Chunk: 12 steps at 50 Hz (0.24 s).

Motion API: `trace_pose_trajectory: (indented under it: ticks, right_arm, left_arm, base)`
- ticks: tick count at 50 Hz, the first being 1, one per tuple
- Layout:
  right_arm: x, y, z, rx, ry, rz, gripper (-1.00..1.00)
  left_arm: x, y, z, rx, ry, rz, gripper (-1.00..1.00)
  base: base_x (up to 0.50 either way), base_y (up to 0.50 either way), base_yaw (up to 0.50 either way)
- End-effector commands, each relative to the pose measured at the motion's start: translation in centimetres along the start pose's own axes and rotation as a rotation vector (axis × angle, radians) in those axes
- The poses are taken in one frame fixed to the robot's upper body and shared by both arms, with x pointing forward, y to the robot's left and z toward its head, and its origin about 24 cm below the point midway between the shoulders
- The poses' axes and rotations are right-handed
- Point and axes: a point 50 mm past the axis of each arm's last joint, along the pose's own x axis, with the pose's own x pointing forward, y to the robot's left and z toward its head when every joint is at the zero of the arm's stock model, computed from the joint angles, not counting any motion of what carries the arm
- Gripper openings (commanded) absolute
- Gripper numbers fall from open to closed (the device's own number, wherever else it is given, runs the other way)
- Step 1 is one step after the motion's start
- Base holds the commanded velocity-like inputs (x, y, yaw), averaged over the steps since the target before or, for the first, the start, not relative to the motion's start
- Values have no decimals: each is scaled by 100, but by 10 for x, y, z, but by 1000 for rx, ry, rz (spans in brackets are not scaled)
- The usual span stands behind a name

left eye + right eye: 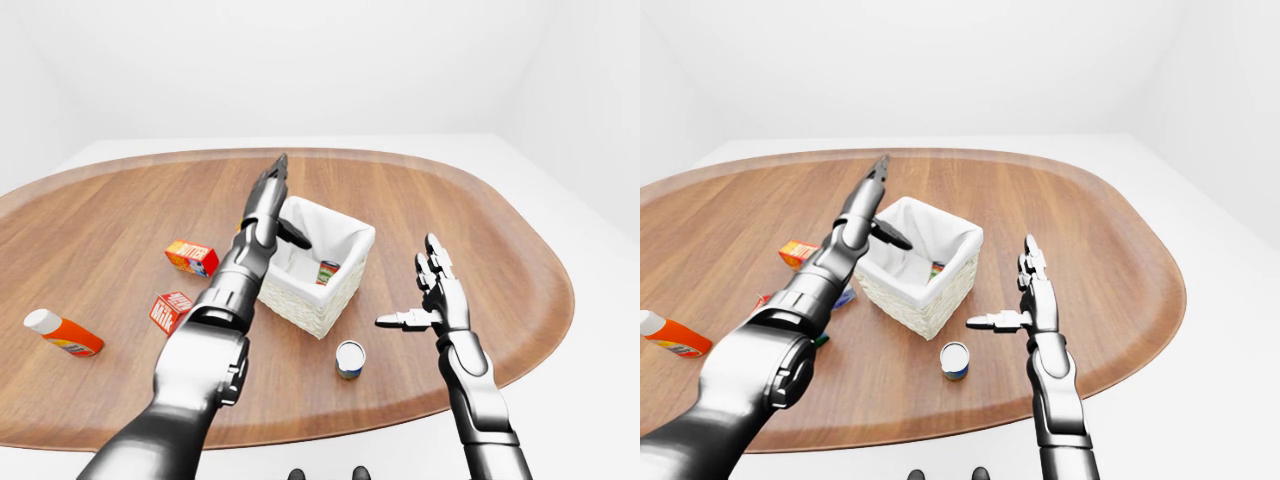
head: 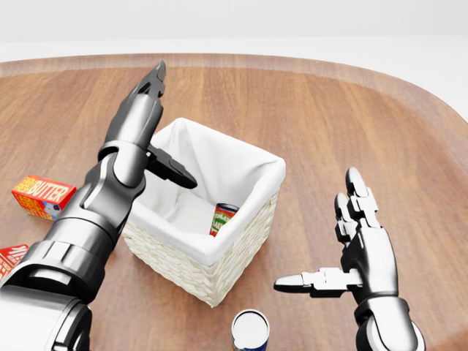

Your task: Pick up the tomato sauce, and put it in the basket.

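Illumination was bright, even and diffuse, with soft shadows on the worktop [image 2: 329,110]. All renders were sharp, without glare or blur. Eye views showed wide-angle stretching toward the edges.

I'm looking at a large oval wooden table [image 1: 500,250] with a warm brown grain running lengthwise; it spreads out beneath and far beyond the left hand [image 2: 150,121] and the right hand [image 2: 351,248]. Past the table's far edge, above the hands, a pale white floor [image 1: 590,330] meets plain white walls [image 1: 300,60]. The light is soft and even, possibly from overhead; I can't make out its source.
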Motion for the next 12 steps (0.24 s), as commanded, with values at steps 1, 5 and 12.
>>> trace_pose_trajectory:
  ticks: [1,5,12]
  right_arm:
    - [0,1,-1,-2,2,2,100]
    - [1,0,0,-1,1,0,100]
    - [1,1,-2,-2,1,0,100]
  left_arm:
    - [1,18,10,-53,-51,32,100]
    - [0,29,20,-77,-82,46,100]
    - [-8,38,29,-102,-115,58,100]
  base:
    - [0,0,0]
    - [0,0,0]
    - [0,0,0]
